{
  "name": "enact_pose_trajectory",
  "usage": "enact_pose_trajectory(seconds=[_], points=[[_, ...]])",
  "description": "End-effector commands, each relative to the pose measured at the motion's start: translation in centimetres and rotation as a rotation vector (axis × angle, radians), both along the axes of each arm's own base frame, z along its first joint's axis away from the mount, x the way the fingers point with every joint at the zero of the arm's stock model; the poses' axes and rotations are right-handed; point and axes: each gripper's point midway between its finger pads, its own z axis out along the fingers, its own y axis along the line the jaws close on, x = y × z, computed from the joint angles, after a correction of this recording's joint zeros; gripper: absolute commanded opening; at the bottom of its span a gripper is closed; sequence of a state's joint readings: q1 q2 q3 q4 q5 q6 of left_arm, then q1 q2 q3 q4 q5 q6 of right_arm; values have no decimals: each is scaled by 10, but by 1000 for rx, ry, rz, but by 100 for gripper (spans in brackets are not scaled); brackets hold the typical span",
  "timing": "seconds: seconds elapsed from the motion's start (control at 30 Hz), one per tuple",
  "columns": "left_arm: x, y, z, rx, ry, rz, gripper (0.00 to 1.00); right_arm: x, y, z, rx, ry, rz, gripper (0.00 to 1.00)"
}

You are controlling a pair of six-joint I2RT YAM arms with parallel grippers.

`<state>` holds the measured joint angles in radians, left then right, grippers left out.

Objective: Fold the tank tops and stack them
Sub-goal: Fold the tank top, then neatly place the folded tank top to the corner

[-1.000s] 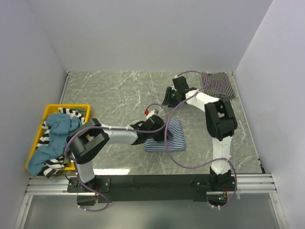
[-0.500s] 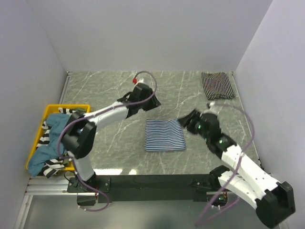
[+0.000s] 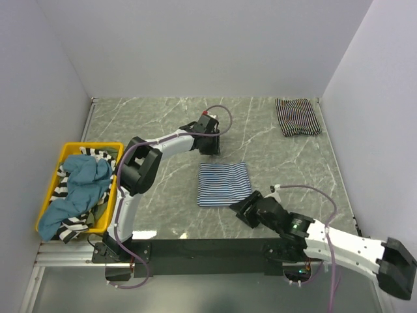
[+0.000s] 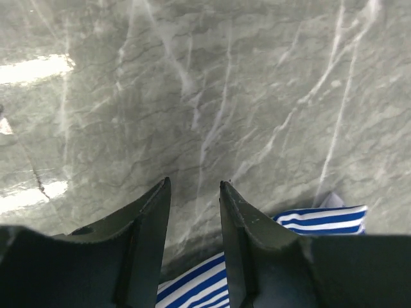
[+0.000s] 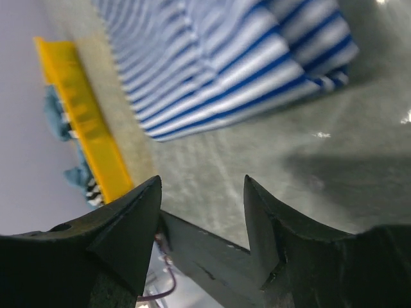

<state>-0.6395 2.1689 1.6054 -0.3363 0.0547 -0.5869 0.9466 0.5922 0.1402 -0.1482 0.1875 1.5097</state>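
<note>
Now the left gripper (image 4: 194, 186) and right gripper (image 5: 201, 181) are moving in on the folded blue-striped tank top (image 3: 224, 184) mid-frame; jaws parted, empty; stacking looks next.

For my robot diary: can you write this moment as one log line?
left gripper: open, empty | right gripper: open, empty | blue-striped tank top: folded, not held

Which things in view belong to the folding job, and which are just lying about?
Job:
- blue-striped top, folded, mid-table
- black-striped top, folded, far right corner
- striped tops in the yellow bin

Lying about:
- the yellow bin itself
- teal cloth in it, kind unclear
</note>
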Motion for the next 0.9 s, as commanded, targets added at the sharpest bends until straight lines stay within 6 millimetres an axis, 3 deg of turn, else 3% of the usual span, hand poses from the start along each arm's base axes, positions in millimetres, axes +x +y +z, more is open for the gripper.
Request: enact_pose_trajectory(seconds=[0.0,0.2,0.3,0.37,0.4,0.47,0.5,0.57,0.7,0.87], points=[[-3,6,-8,45,10,-45,42,4,8,-9,54,46,-85,61],[-14,12,-22,48,44,-39,40,9,18,-18,64,56,-122,65],[-31,23,-35,53,91,-1,38,16,21,-20,54,54,-142,69],[-36,26,-30,27,96,51,36,21,21,-18,49,45,-161,70],[-48,35,-40,37,125,69,35,24,18,-22,26,40,-174,70],[-51,35,-30,-27,115,122,34,28,15,-24,10,34,-188,71],[-65,43,-42,-18,146,140,33,29,14,-29,-8,40,-183,71],[-70,40,-34,-84,143,170,31,34,12,-29,-11,35,-195,71],[-93,50,-43,-119,179,218,30,37,9,-42,-70,47,-186,71],[-100,55,-36,-150,183,259,29,35,13,-52,-100,70,-161,68]])
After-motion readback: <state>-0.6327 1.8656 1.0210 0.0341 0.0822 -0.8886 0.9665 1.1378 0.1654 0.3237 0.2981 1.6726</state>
